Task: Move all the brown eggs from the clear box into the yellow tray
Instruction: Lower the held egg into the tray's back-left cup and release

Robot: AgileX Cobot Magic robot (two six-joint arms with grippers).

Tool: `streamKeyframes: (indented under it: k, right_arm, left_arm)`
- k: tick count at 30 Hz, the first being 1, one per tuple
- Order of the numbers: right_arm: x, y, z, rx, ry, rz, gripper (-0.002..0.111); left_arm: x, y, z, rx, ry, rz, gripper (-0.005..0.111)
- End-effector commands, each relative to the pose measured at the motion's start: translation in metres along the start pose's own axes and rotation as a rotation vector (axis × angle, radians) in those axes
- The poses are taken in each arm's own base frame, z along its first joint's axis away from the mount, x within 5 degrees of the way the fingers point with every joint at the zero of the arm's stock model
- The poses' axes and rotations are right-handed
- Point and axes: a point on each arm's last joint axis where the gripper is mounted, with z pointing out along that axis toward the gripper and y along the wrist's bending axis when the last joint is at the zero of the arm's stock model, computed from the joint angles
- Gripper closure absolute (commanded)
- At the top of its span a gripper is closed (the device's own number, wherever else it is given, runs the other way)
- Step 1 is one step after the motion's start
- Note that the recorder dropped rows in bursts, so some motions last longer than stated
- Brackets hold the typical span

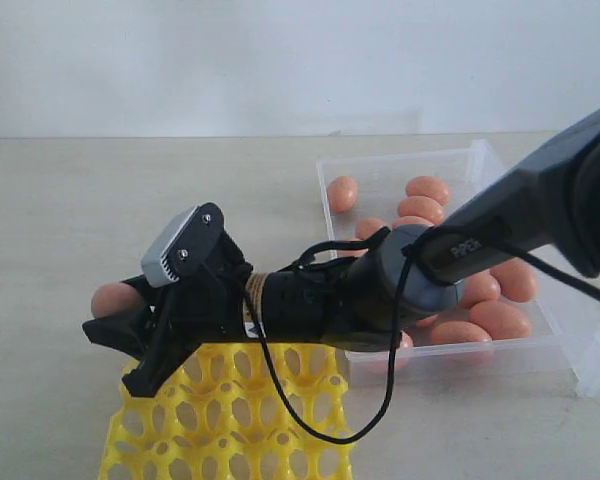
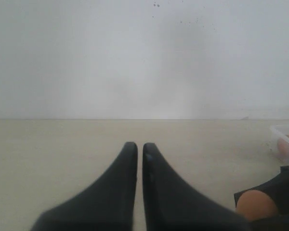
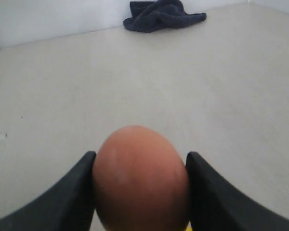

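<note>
Open table (image 1: 40, 220) was left bare on the left. The left pincer (image 2: 140, 145) was seen pressed together, holding nothing. One brown egg (image 1: 112, 298) was pinched by the right pincer (image 3: 139, 159) near the yellow tray's (image 1: 230, 420) far left corner. Other brown eggs (image 1: 427, 188) were contained by the clear box (image 1: 400, 158), just right of the tray.

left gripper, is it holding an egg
No, the left gripper is shut, its jaws pressed nearly together with nothing between them.

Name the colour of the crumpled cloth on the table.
The cloth is dark navy, almost black; best seen in the right wrist view.
</note>
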Motion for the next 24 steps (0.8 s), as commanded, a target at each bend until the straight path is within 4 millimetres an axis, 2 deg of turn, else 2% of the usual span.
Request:
streamKeyframes:
  k: [1,5,10,17,24]
  right_arm:
    - [-0.041,0.002,-0.009,0.021,-0.050,-0.045,0.109]
    - [-0.059,0.006,-0.017,0.026,-0.022,-0.019,0.109]
    - [-0.050,0.016,-0.017,-0.081,0.091,0.034,0.109]
    - [-0.025,0.003,-0.015,0.046,0.237,0.069,0.109]
    - [-0.017,-0.002,-0.006,0.044,0.229,0.065,0.109]
  left_arm:
    - [0.001,0.000,0.000,-0.003,0.000,0.003,0.103]
    - [0.001,0.000,0.000,-0.003,0.000,0.003,0.103]
    - [0.001,0.000,0.000,-0.003,0.000,0.003,0.103]
    - [0.001,0.000,0.000,-0.003,0.000,0.003,0.103]
    - [0.001,0.000,0.000,-0.003,0.000,0.003,0.103]
